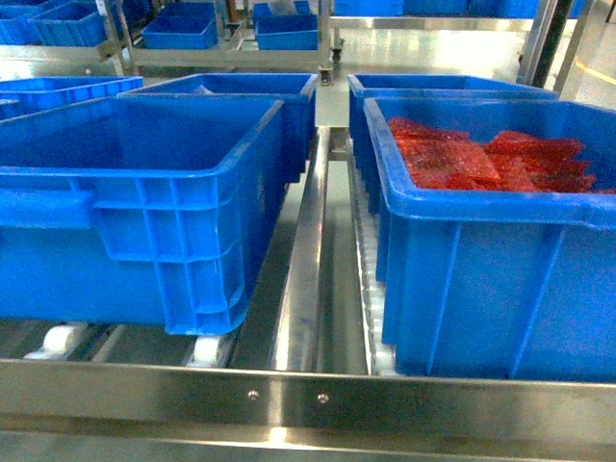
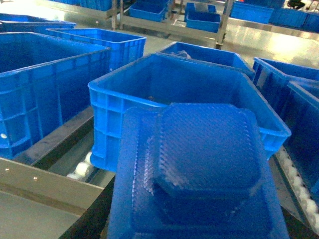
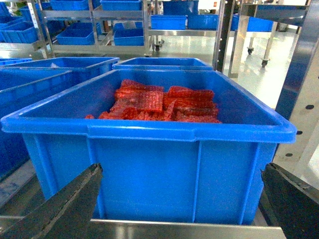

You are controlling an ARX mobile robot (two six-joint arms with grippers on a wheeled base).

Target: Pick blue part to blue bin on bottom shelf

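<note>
I carry the blue part (image 2: 199, 174) on my left claw, grip unseen; lift clear over the blue bin (image 2: 184, 89) front rim on the bottom shelf (image 1: 308, 395); right gripper (image 3: 174, 209) wide, empty.

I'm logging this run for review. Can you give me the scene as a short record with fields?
held item: blue part at left gripper, fingers hidden
target: empty blue bin, front left on bottom shelf
right bin: holds red parts
right gripper: fingers spread, empty, facing the right bin
placement: not yet done

The blue part (image 2: 199, 174) hides the left claw and runs off-frame.
</note>
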